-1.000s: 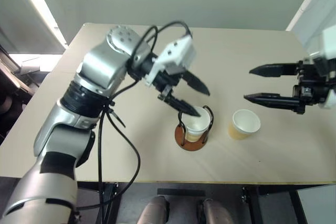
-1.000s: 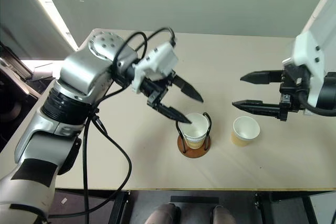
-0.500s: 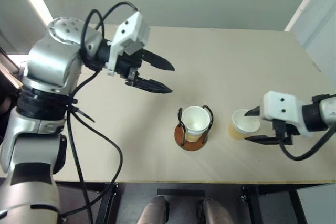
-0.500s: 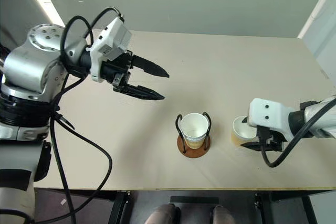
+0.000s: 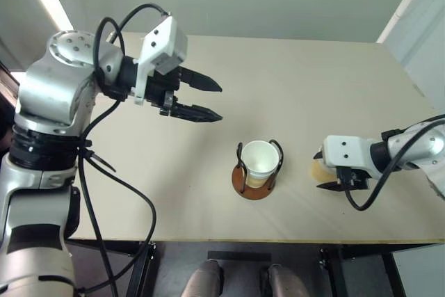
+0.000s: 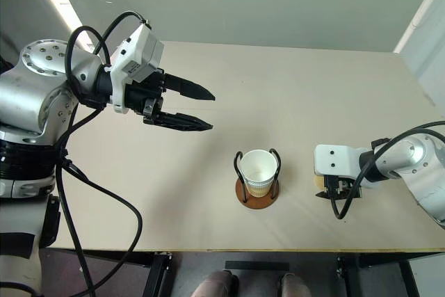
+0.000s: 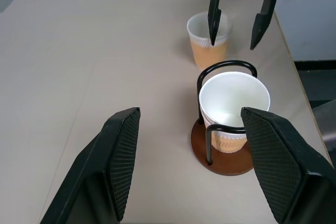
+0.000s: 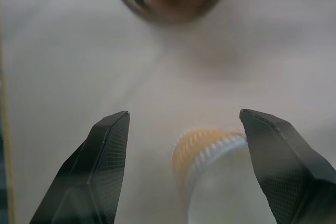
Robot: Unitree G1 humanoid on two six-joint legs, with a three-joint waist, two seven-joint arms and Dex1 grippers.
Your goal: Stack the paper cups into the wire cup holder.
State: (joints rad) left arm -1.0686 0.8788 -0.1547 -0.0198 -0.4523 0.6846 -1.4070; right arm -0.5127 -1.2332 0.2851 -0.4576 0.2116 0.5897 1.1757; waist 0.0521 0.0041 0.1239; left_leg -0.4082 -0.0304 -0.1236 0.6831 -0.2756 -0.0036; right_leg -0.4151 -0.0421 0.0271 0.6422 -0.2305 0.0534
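Observation:
The wire cup holder [image 5: 243,184], with its reddish-brown base and black loops, stands near the table's front edge. A paper cup [image 5: 259,159] sits upright inside it. A second paper cup [image 7: 209,52] stands on the table to the holder's right. My right gripper [image 5: 335,179] is low over that cup and open, with its fingers on either side of the cup [image 8: 210,153]. I cannot tell if they touch it. My left gripper [image 5: 220,103] hovers open and empty above the table, back and left of the holder.
The tan table [image 5: 313,74] runs well behind the holder and the loose cup. Its front edge [image 5: 278,241] lies close to both. The left arm's black cables hang over the table's left side.
My left gripper has drawn back from the cup in the holder, up and to the left. My right gripper has dropped from mid-air down around the loose cup.

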